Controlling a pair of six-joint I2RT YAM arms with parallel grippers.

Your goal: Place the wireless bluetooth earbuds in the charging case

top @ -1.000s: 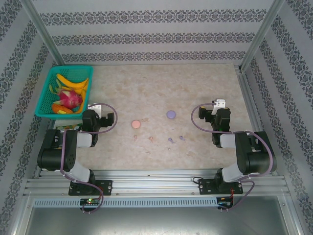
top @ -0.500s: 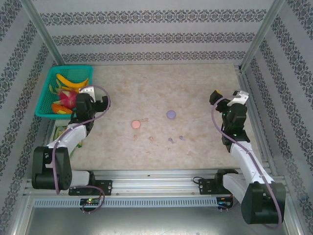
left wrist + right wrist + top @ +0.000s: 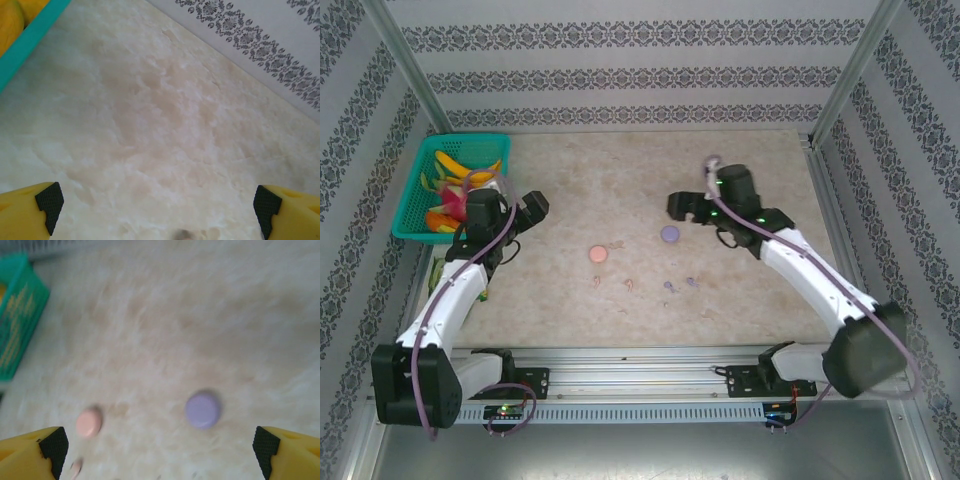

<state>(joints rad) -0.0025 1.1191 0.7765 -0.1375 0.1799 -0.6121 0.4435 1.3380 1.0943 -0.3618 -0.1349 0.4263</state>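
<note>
On the tabletop (image 3: 620, 180), the left disc (image 3: 598, 254) lies left of the right disc (image 3: 669, 233) and slightly nearer; the earbuds (image 3: 669, 287) are scattered in front of it; the basket (image 3: 410, 190) sits far to its left

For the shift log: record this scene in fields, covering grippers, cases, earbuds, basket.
left gripper: open, empty, over bare table beside the basket
right gripper: open, empty, near the purple round case
pink round case: flat on table, left of the purple one
earbuds: pink earbuds and purple earbuds loose on the table, nearer the arms than the cases
basket: teal, holds bananas and a dragon fruit
</note>
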